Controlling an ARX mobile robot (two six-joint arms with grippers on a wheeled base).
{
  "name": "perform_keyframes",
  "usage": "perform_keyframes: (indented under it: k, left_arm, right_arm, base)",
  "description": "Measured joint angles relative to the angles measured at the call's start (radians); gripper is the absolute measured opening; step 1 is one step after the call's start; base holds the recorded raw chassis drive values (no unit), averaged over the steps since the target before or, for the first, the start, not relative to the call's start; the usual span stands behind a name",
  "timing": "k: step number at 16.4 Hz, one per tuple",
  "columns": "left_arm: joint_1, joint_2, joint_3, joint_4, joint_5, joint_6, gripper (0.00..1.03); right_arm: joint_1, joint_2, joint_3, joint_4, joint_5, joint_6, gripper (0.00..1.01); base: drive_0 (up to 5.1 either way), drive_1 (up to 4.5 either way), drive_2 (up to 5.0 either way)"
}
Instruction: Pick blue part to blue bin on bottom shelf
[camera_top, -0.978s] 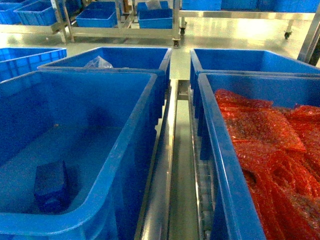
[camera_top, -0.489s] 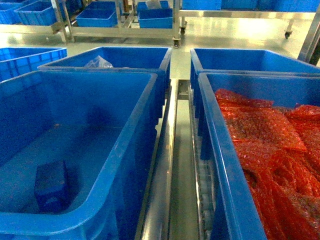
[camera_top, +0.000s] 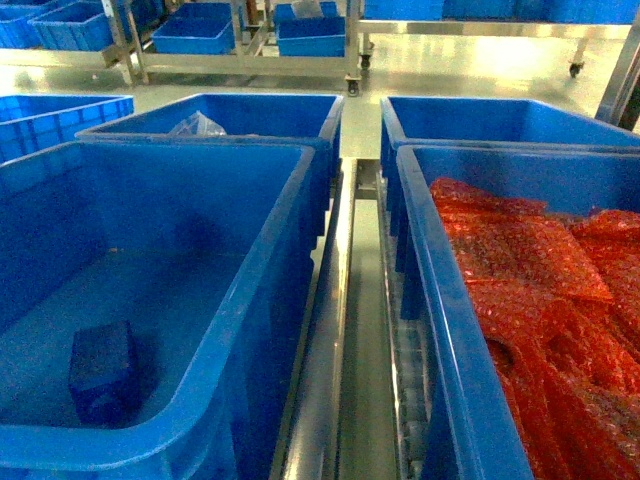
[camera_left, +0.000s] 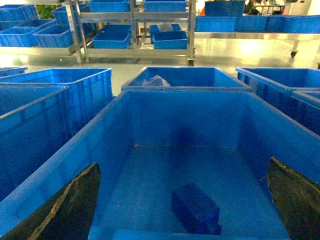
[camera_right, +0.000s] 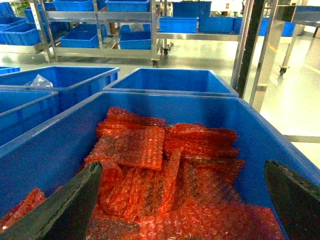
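The blue part (camera_top: 102, 372) is a small dark-blue block lying on the floor of the large blue bin (camera_top: 262, 290), near its front wall, right of the middle. In the left wrist view the blue part (camera_left: 196, 208) lies low in the blue bin (camera_left: 120, 125), below and between the two dark fingers (camera_left: 75, 205). My left gripper (camera_left: 183, 162) is open and holds nothing. My right gripper (camera_right: 182, 163) is open over the tote of red bags (camera_right: 150, 165). Neither gripper shows in the head view. A steel strip of the bottom shelf (camera_top: 335, 340) runs between the totes.
The tote with red bags (camera_top: 440, 330) stands right of the blue bin. Two more blue totes (camera_top: 250, 115) (camera_top: 500, 120) sit behind, one holding a clear bag (camera_top: 196, 126). A steel rack with blue crates (camera_top: 300, 40) stands across the floor. A dark upright (camera_right: 247, 50) rises at the right.
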Motion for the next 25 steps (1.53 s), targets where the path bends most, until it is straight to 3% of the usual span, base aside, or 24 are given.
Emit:
perform_keyframes:
  k: [25]
  left_arm:
    - [0.0,0.0,0.0,0.0,0.0,0.0,0.98]
  right_arm:
    - [0.0,0.0,0.0,0.0,0.0,0.0,0.98]
  base:
    - [0.0,0.0,0.0]
